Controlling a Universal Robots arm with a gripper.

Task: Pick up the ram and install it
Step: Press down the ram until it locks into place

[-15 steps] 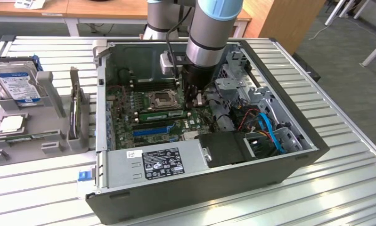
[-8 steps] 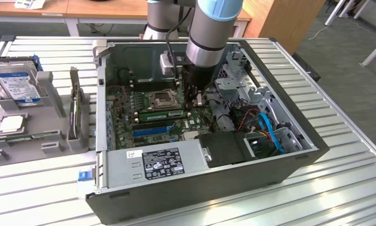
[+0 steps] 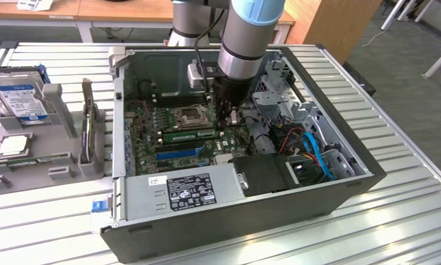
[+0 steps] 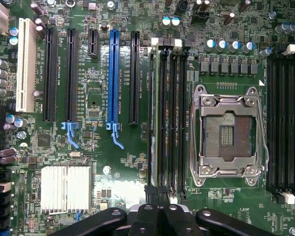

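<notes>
Wrist view — gripper [image 4: 157, 196] pressed together above the ram [image 4: 155, 113] seated in its slot beside the socket [image 4: 228, 135].

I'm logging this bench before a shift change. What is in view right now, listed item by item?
computer case: one, dark grey, open on the slatted table
motherboard: one, green, inside the case
ram: two, green sticks, one seated in a slot beside the CPU socket, one in the grey holder at the exterior view's left
blue slot: one, among black slots
power supply: one, silver, at the case's near edge
hard drive: one, silver, blue-labelled, in a grey holder at the exterior view's left
gripper: one, black, shut, over the memory slots
</notes>
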